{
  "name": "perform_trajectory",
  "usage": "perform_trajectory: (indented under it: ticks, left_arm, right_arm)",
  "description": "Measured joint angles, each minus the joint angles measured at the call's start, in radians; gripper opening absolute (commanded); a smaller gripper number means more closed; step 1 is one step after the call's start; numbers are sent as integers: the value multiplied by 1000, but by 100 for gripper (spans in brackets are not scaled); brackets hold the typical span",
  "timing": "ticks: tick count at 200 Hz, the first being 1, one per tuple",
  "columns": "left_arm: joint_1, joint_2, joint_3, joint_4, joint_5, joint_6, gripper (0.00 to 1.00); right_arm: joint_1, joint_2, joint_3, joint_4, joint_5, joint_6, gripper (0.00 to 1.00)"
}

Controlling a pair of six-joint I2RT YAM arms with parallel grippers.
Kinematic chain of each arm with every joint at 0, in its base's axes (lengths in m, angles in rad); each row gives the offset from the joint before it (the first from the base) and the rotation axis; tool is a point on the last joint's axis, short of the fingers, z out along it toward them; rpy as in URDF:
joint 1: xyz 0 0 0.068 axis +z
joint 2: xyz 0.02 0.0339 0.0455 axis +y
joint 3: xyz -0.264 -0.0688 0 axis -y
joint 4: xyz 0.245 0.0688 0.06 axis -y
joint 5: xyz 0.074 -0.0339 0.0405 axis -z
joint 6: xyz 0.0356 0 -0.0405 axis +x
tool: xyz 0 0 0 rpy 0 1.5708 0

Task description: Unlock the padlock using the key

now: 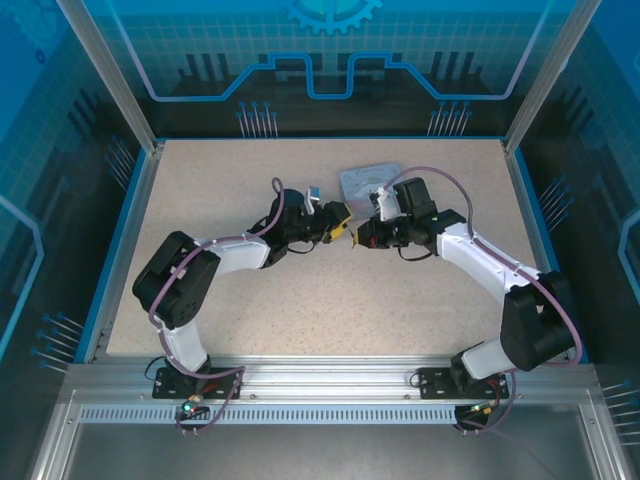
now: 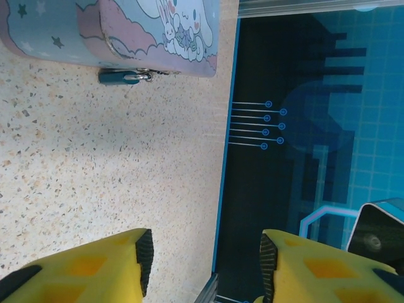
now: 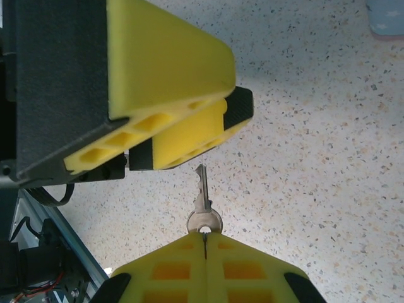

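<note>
Yellow fingers of the right gripper [image 3: 205, 238] are pressed together on the round head of the key [image 3: 202, 201], low in the middle of the right wrist view. The blade stands free and points up at the left gripper [image 1: 341, 221], whose fingertips [image 3: 189, 136] hang just above it without touching. In the left wrist view that gripper's jaws stand apart with nothing between them. The padlock [image 2: 124, 77] lies at the upper left of that view, tucked against the lower edge of the printed tin [image 2: 158, 31] on the speckled table [image 2: 95, 164], well apart from both grippers; whether it hooks onto the tin I cannot tell. I judge the key is secured but the lock not yet approached, with the two grippers meeting as if to pass or re-seat the key. Next, the blade must be carried to the keyhole and lined up squarely while the other gripper steadies the small lock so it cannot slide.
</note>
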Motion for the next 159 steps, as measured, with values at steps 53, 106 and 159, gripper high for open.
perform_trajectory:
  ticks: [53, 106, 159]
  left_arm:
    - [-7, 0, 0, -1, 0, -3, 39]
    - [-37, 0, 0, -13, 2, 18, 36]
    - [-57, 0, 0, -37, 5, 41, 29]
  right_arm:
    - [-9, 0, -16, 8, -1, 0, 0]
    - [-22, 0, -17, 12, -8, 0, 0]
    - [-29, 0, -17, 16, -15, 0, 0]
